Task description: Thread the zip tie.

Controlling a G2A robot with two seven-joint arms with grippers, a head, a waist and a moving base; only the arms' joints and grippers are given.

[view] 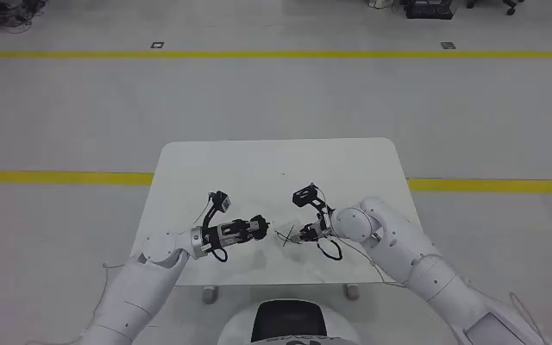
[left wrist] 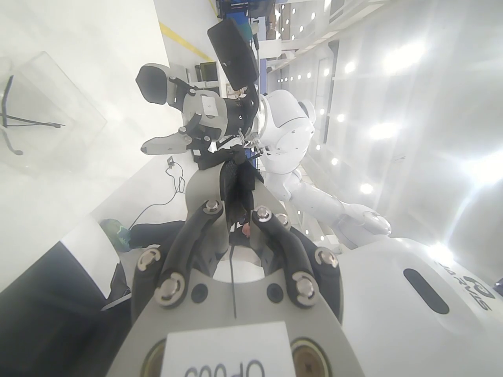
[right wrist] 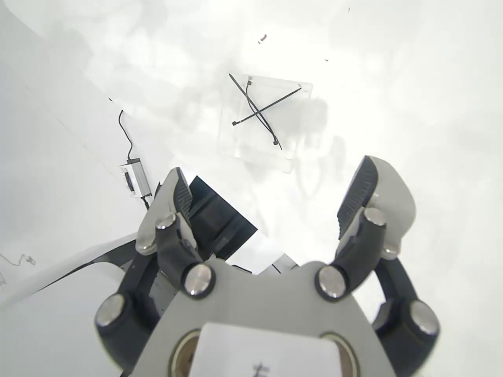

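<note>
One black zip tie (left wrist: 234, 288) is pinched in the left claw (left wrist: 235, 182), which is clamped tight on it. The thin tail runs back from the pads over the claw's base. The gripped part is hidden between the pads, so can't tell which end is held. The tie is held up off the desk (view: 259, 164) with the left claw facing the right claw (right wrist: 271, 196), probably so that side can take a free end and feed it through the head.

The right claw is spread wide with nothing in it, just across from the left claw, tips near but apart. A clear tray (right wrist: 289, 139) sits on the desk ahead of and below the right claw. Three spare ties (right wrist: 259, 113) lie crossed in it, one seemingly poking past the rim.

Judgement: threading not yet begun. The tail looks floppy, so lining it up will be fiddly.
</note>
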